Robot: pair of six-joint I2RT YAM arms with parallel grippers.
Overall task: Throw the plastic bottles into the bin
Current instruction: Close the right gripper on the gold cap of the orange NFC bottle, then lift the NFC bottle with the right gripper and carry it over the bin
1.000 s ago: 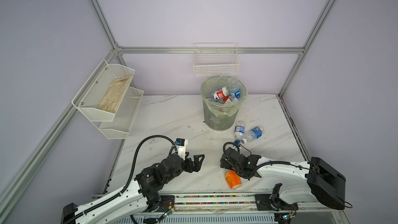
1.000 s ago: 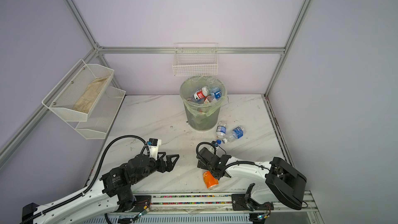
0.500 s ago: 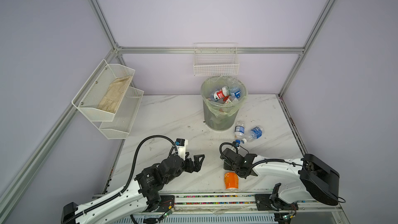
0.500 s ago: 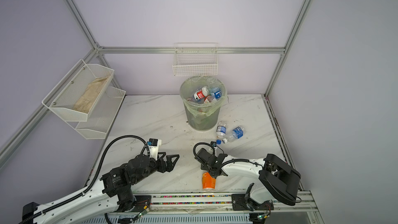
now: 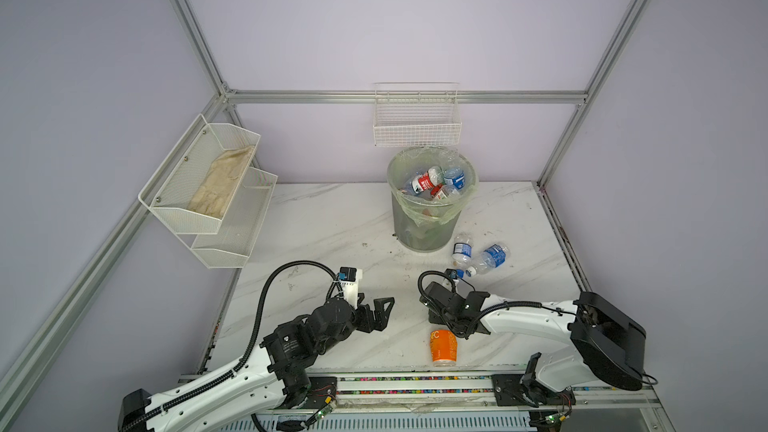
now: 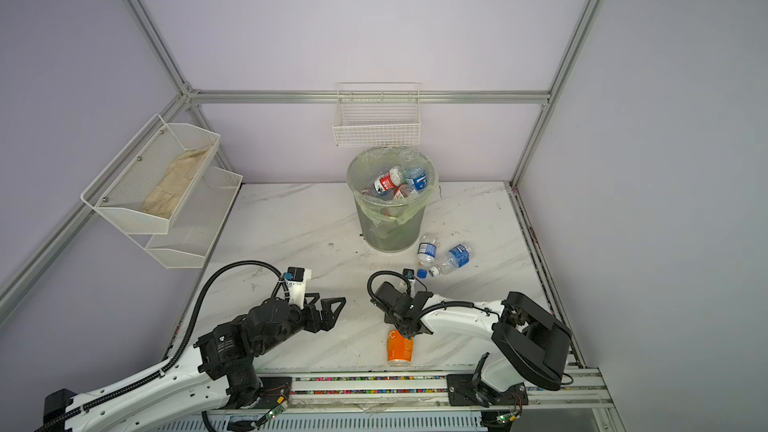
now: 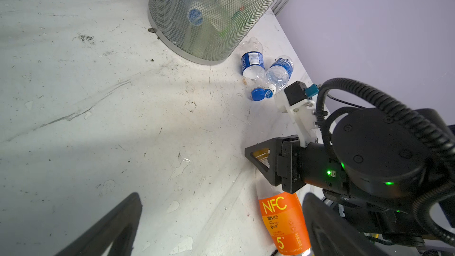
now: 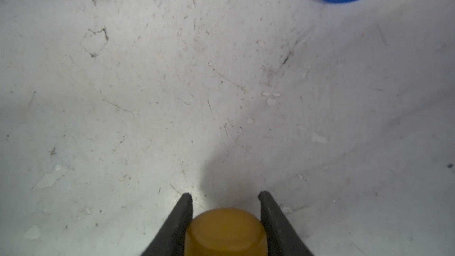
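- Near the front edge of the white marble table [image 5: 332,222], right of the middle: a clear plastic bottle with an orange label [image 5: 443,349] and an amber cap [image 8: 225,230], lying flat with its base toward the front edge and its neck toward the back.
- Clenched on that amber cap from both sides: the black right gripper [image 8: 224,194], low over the marble. Same grasp in the left wrist view, gripper [image 7: 261,160] at the neck end of the bottle [image 7: 283,220].
- Spread wide and grasping nothing: the black left gripper [image 5: 380,314], hovering over bare marble near the front edge, left of the middle and apart from the orange-labelled bottle.
- Close to the back edge, right of the middle: the round grey mesh bin [image 5: 419,230], upright, with a pale green plastic liner folded over its rim.
- Inside the bin: a pile of clear bottles, among them a red-labelled bottle [image 5: 424,180] and a blue-labelled bottle [image 5: 455,176].
- Just beside the foot of the bin, on the side toward the right edge: two clear bottles with blue labels [image 5: 462,249] [image 5: 490,255], both lying down, close together at their neck ends.
- At those neck ends, on the side toward the right gripper: a blue bottle cap [image 5: 459,273], still on one of the two bottles.
- On the back wall above the bin: a white wire basket [image 5: 417,126].
- On the left wall: a two-tier white mesh shelf [image 5: 174,201], with a beige cloth [image 5: 222,180] in the upper tier.
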